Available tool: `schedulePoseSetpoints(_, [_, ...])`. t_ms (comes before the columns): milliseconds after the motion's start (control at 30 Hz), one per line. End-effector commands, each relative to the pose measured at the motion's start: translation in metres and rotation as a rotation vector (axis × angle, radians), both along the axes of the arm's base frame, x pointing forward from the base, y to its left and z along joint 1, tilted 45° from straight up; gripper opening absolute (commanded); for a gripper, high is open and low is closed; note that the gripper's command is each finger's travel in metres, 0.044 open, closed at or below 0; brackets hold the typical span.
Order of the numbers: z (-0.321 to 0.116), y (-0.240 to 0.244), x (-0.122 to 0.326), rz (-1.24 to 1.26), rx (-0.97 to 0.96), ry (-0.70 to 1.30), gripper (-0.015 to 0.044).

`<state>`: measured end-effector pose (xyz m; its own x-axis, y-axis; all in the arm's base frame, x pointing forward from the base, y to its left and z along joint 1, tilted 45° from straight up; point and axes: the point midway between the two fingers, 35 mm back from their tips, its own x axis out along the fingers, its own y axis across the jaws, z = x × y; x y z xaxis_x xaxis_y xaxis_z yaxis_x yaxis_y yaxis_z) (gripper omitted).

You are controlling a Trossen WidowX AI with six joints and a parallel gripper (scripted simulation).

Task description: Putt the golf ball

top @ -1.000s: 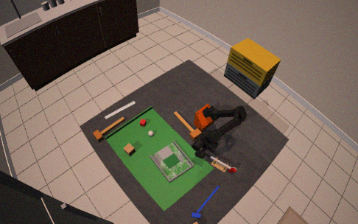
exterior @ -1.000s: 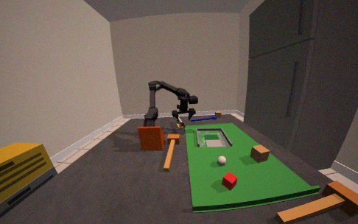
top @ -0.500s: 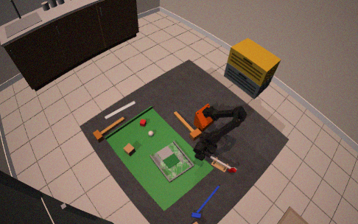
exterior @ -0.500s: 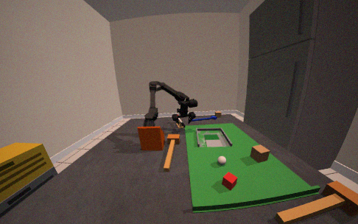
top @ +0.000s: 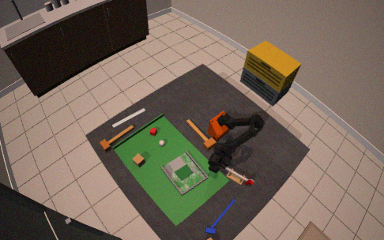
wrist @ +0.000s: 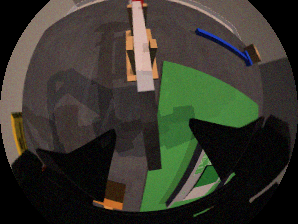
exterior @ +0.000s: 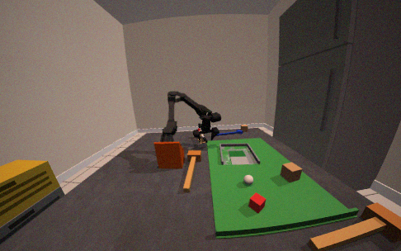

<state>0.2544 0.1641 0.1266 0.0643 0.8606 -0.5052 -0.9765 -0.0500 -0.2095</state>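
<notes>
The putter [top: 236,174] [wrist: 144,60] has a white shaft and a red head [top: 249,181]. It rests on a wooden stand [top: 235,179] [wrist: 131,71] beside the green mat. My gripper [top: 216,166] [exterior: 205,134] [wrist: 153,128] is open and empty near the shaft's free end. In the wrist view that end lies beyond the fingertips, centred between them. The white golf ball [top: 162,143] [exterior: 248,179] lies on the mat. The grey ramp [top: 176,163] [exterior: 238,160] faces the ball, with the dark green raised green [top: 184,172] [exterior: 237,153] behind it, inside low grey walls. No ball is on it.
A red cube [top: 153,131] [exterior: 257,202] and a wooden block [top: 138,159] [exterior: 291,172] sit on the mat. A wooden mallet [top: 198,132] [exterior: 190,173] lies by the orange block [top: 216,126] [exterior: 169,155] at the arm's base. A blue putter [top: 224,213] [wrist: 225,44] lies beyond the stand.
</notes>
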Motion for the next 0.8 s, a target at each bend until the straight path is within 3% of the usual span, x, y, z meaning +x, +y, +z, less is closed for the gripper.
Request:
schedulePoseSetpoints(0, [-0.0096, 0.0042, -0.0023, 0.000, -0.006, 0.018, 0.0440])
schedulePoseSetpoints(567, [-0.0166, 0.0115, -0.0016, 0.000, -0.004, 0.018, 0.0440])
schedulePoseSetpoints(767, [-0.0130, 0.0118, -0.0001, 0.003, 0.000, 0.008, 0.0282])
